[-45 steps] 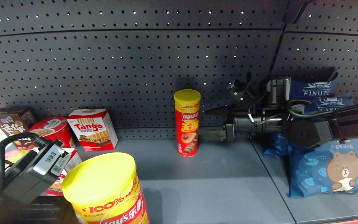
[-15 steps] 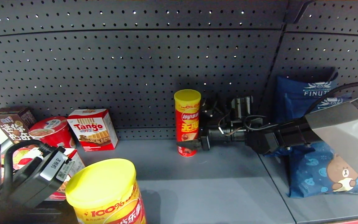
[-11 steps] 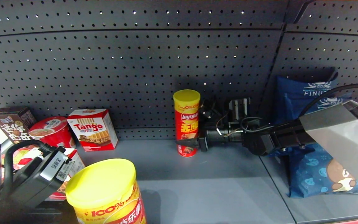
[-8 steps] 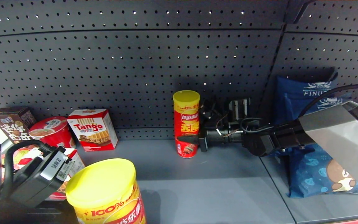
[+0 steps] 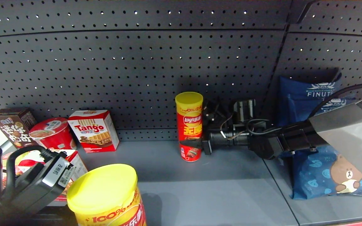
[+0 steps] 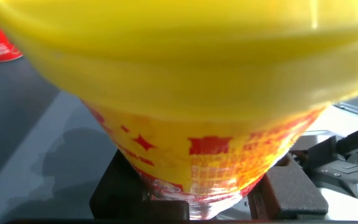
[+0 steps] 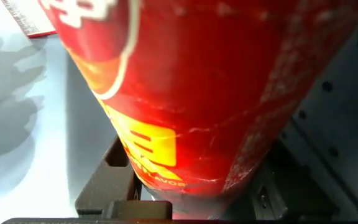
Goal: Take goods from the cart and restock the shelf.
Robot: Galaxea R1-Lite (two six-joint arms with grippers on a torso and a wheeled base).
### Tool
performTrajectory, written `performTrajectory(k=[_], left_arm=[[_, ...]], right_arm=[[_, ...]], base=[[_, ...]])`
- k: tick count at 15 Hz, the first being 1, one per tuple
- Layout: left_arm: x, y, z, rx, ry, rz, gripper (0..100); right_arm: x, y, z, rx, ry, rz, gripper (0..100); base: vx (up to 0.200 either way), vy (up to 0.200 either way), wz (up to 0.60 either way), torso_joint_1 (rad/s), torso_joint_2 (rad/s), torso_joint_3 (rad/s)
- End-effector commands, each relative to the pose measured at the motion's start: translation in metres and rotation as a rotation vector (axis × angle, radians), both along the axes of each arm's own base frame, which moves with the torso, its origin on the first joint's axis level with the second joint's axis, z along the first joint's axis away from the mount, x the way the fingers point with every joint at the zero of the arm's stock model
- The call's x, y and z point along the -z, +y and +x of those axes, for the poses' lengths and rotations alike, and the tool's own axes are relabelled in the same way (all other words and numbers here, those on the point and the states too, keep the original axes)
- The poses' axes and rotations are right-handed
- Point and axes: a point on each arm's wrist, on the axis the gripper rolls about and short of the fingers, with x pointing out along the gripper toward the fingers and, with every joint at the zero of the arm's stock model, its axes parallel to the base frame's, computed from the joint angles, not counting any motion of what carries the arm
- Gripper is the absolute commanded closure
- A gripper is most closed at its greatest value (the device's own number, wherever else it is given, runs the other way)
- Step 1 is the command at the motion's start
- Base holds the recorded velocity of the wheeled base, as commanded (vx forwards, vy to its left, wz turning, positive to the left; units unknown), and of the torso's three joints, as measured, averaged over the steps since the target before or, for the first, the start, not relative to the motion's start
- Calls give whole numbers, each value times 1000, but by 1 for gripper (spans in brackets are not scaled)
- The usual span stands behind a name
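Swung in from the right, the right gripper (image 5: pixel 196 145) now clamps the red chip can (image 5: pixel 189 125) low down at the back of the shelf (image 5: pixel 225 188), and the can has crept slightly forward. Held that low, it could tip. The left gripper (image 6: pixel 191 202) grips a yellow-lidded chip can (image 5: pixel 105 194) at front left.

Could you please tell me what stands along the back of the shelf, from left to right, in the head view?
Brown snack box → red lidded cup → wafer box → tall red chip can → upright blue bag.
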Motion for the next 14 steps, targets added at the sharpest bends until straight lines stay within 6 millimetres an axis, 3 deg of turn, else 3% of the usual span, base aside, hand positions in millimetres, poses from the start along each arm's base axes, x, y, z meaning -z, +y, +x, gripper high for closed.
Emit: performTrajectory(k=[1,6,10,14], left_arm=[[1,2,-3,0,-2,-1,100],[-6,3,-5,-6,-32,-14,100],[-10,3,-5,-9,-47,-22,100],[-14,1,-3,-9,-58,-27,100]], right_arm=[[-14,-7,-12,0,-11,9,100],[-38,-12,-47,27,-13,12,100],[-46,-12,-82,19,-4,9,100],[-48,-9,-105,19,8,31,100]], base=[[0,0,0,0,0,0],[0,0,0,0,0,0],[0,0,0,0,0,0],[0,0,0,0,0,0]])
